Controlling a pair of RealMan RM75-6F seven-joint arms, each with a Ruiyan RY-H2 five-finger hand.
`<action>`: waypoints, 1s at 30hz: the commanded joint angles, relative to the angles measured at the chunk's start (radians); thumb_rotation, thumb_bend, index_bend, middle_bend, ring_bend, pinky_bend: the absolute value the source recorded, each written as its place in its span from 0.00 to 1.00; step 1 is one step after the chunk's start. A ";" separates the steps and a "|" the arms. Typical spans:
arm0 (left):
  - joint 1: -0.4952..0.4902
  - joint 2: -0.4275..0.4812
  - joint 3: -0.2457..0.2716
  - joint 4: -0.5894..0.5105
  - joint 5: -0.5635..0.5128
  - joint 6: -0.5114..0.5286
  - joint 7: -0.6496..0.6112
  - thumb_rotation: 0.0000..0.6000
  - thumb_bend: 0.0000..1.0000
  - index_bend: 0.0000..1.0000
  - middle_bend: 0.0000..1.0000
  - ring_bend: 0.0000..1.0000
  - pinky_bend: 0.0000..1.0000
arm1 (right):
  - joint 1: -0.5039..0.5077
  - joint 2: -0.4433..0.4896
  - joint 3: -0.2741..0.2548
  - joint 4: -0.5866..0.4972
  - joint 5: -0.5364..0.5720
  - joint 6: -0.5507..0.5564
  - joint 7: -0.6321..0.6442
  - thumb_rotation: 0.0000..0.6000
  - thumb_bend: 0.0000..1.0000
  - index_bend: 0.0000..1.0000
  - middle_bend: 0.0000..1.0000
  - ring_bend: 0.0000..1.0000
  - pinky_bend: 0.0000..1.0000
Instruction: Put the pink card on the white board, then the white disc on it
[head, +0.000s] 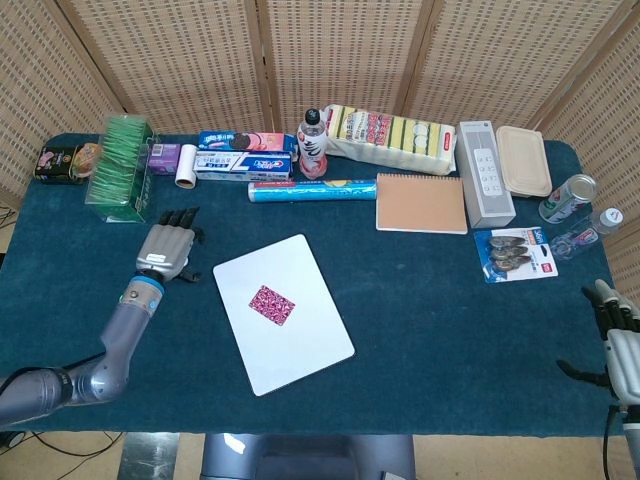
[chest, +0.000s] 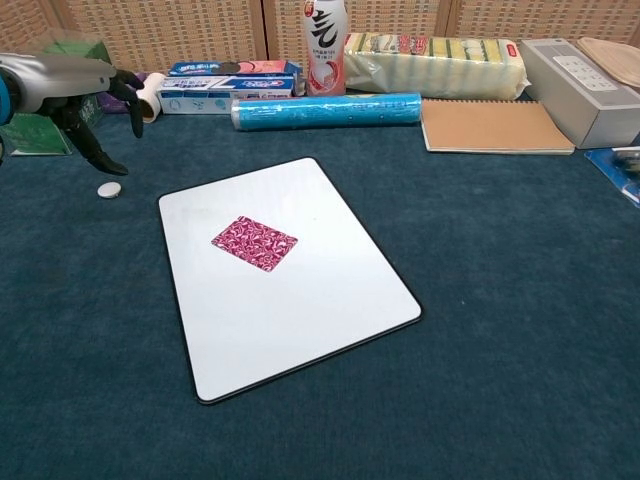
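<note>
- The left hand (head: 167, 249) hangs over the green cloth at about nine o'clock from the white board (head: 284, 312), fingers spread and pointing down, holding nothing.
- The white disc (chest: 108, 189) lies flat on the cloth just under that hand's fingertips (chest: 118, 168) in the chest view; whether they touch it I cannot tell. In the head view the hand hides it.
- The white board lies flat near the table's middle, turned slightly askew.
- The pink card (head: 271, 305) lies flat on the board, toward its ten o'clock part, away from every edge.
- A blue roll (head: 312, 190) lies on its side at twelve o'clock from the board.
- The right hand (head: 619, 330) sits at the table's edge at three o'clock, well apart from the board, fingers up and apart, grasping nothing.
</note>
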 joint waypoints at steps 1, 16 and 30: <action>0.027 -0.006 0.006 0.072 0.035 -0.052 -0.072 1.00 0.16 0.36 0.00 0.00 0.05 | 0.003 -0.002 0.003 0.001 0.008 -0.007 -0.004 1.00 0.00 0.03 0.00 0.00 0.00; 0.071 -0.044 0.009 0.232 0.080 -0.118 -0.201 1.00 0.16 0.36 0.00 0.00 0.05 | 0.007 -0.006 0.001 0.001 0.013 -0.015 -0.012 1.00 0.00 0.03 0.00 0.00 0.00; 0.061 -0.115 0.005 0.313 0.028 -0.119 -0.161 1.00 0.16 0.36 0.00 0.00 0.05 | 0.010 -0.006 0.002 0.004 0.018 -0.023 -0.010 1.00 0.00 0.03 0.00 0.00 0.00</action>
